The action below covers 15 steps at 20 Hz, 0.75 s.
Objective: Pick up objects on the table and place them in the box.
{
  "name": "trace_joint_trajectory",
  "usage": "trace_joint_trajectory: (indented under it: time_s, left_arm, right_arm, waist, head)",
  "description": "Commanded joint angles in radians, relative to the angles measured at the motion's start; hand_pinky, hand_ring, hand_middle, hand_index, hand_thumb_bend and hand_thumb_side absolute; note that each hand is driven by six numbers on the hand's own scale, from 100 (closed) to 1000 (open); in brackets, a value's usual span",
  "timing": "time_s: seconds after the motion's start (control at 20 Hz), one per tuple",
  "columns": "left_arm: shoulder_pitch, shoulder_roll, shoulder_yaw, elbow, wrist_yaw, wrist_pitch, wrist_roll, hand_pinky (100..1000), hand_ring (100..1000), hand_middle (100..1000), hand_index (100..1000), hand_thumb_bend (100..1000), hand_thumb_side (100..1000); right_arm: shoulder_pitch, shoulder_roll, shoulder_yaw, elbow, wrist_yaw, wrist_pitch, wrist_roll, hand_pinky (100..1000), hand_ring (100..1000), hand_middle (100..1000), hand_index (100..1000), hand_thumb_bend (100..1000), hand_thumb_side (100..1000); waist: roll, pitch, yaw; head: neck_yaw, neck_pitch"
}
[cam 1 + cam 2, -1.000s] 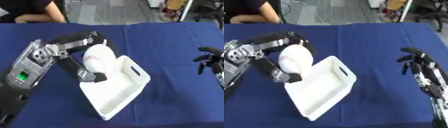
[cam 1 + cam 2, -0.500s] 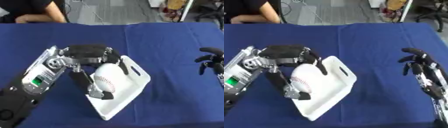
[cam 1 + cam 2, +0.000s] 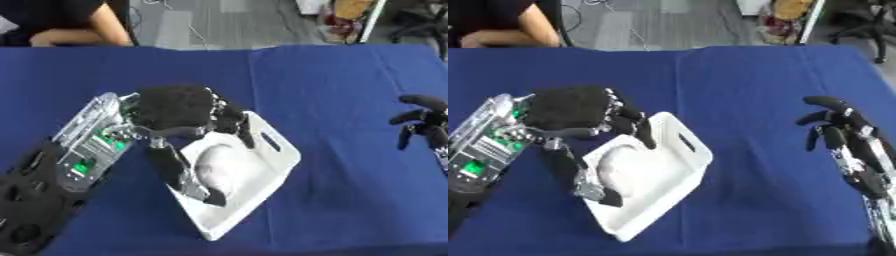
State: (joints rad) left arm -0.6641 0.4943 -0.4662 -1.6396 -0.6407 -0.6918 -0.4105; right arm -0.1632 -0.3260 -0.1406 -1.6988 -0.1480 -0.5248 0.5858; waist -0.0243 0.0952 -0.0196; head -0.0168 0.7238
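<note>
Left hand spread open over the box, ball lying inside at table centre, right hand idle, fingers relaxed, at 3 o'clock; risk: thumb snags the rim on withdrawal, tipping the box.

The left hand partly hides the blurred white ball.

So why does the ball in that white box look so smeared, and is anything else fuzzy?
In the left eye view the ball in the box is blurred, its edges washed into the white, and so is the left hand above it. In the right eye view the right hand looks sharper, as does the blue table.
</note>
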Motion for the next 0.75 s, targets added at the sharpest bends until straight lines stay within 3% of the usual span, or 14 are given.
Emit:
trace_joint_trajectory:
  time_s: [0.05, 0.35, 0.75]
  left_arm:
    - [-0.032, -0.014, 0.023, 0.055, -0.103, -0.110, -0.012, 494, 559, 650, 802, 894, 709]
    - [-0.056, -0.054, 0.027, 0.197, -0.274, -0.098, 0.164, 530, 577, 667, 819, 882, 721]
    - [-0.056, -0.064, 0.028, 0.247, -0.348, -0.110, 0.253, 525, 572, 667, 815, 852, 722]
  right_arm:
    - [-0.009, -0.017, -0.001, -0.009, -0.006, -0.079, 0.079, 352, 675, 833, 894, 100, 614]
    - [-0.009, -0.017, -0.002, -0.009, -0.007, -0.080, 0.079, 352, 675, 833, 894, 100, 614]
    - [-0.008, -0.016, -0.002, -0.009, -0.006, -0.080, 0.079, 352, 675, 833, 895, 100, 613]
  waist:
    - [-0.001, -0.014, 0.000]
    - [-0.004, -0.014, 0.001]
    - [-0.004, -0.015, 0.001]
  head:
    - [0.005, -0.010]
    - [0.006, -0.012]
    - [0.005, -0.012]
